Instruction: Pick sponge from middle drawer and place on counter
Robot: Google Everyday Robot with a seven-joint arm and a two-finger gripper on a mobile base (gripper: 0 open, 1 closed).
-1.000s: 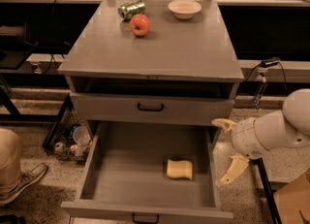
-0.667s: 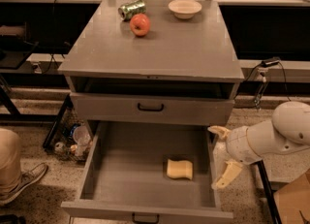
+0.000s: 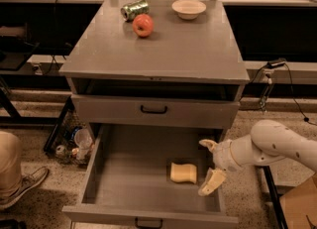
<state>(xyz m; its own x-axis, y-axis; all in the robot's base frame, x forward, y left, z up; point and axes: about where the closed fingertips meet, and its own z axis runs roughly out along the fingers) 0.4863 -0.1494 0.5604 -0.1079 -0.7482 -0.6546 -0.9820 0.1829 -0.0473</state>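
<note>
The pale-yellow sponge point(image 3: 183, 172) lies on the floor of the open middle drawer point(image 3: 119, 183), right of its centre. My gripper point(image 3: 208, 166) is over the drawer's right side, just right of the sponge and apart from it. Its two cream fingers point(image 3: 211, 182) are spread open, with nothing between them. The white arm reaches in from the right. The grey counter point(image 3: 163, 49) tops the cabinet above.
On the counter's far end stand a red apple point(image 3: 143, 25), a green can point(image 3: 134, 10) lying on its side and a cream bowl point(image 3: 188, 9). A closed drawer front point(image 3: 153, 110) sits above the open drawer. A person's shoe point(image 3: 22, 186) is at the lower left.
My gripper and arm have moved left, from beside the drawer's right wall to over the drawer's inside, closer to the sponge. The sponge has not moved.
</note>
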